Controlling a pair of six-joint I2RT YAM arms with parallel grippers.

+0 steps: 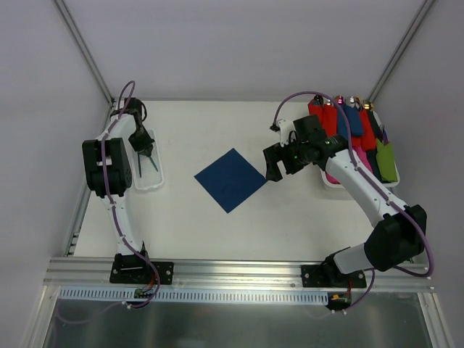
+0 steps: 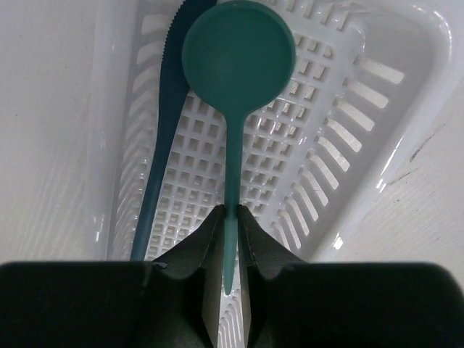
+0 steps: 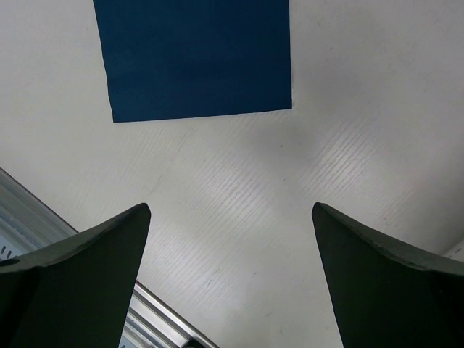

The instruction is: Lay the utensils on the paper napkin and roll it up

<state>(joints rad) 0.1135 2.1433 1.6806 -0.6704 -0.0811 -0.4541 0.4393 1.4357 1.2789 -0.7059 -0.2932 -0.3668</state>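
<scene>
Snugly, left gripper (image 2: 230,219) pinches the spoon (image 2: 238,54) between basket (image 2: 328,145) walls — right gripper (image 3: 230,214) gapes empty near napkin (image 3: 196,54) edge.

Napkin (image 1: 230,179) centre, utensils (image 2: 238,54) in left tray (image 1: 149,187)

Top external: high, behind both arm bases, looking steeply down on the whole table (image 1: 217,232); left wrist: very close, facing along the left end effector (image 2: 230,217) onto teal spoon (image 2: 238,58) in white basket (image 2: 341,130); right wrist: low over table, facing down; shares navy napkin (image 3: 196,58) with top external.
</scene>
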